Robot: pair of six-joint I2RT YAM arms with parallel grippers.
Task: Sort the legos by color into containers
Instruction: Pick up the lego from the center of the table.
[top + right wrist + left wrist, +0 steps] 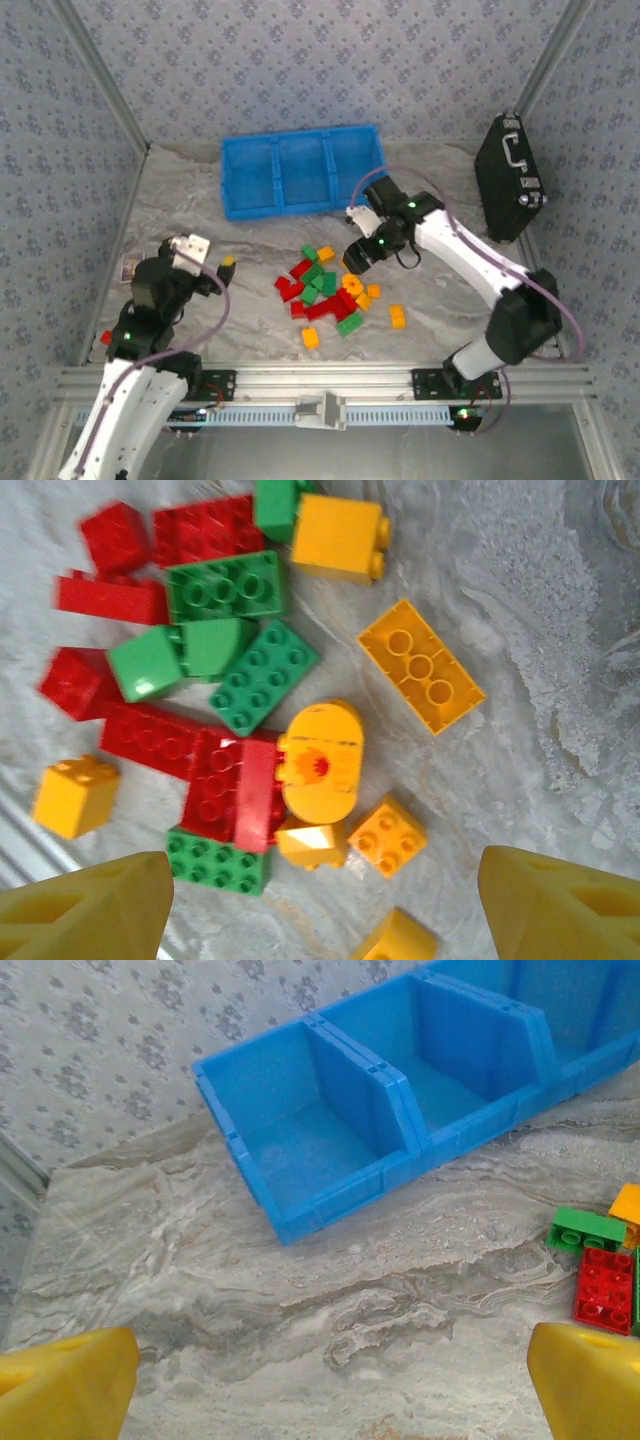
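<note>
Right tool spread above legos; bare table between pile and containers.

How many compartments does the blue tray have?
3, side by side in the blue tray at the far side of the table: left compartment, middle compartment, right compartment. All look empty; the legos lie loose nearer the arms.

We see a tabletop with a grey, marble-veined pattern, enclosed by walls papered in a pale floral print. Aluminium posts mark the rear corners. A black case leans against the right wall. The light is even.
</note>
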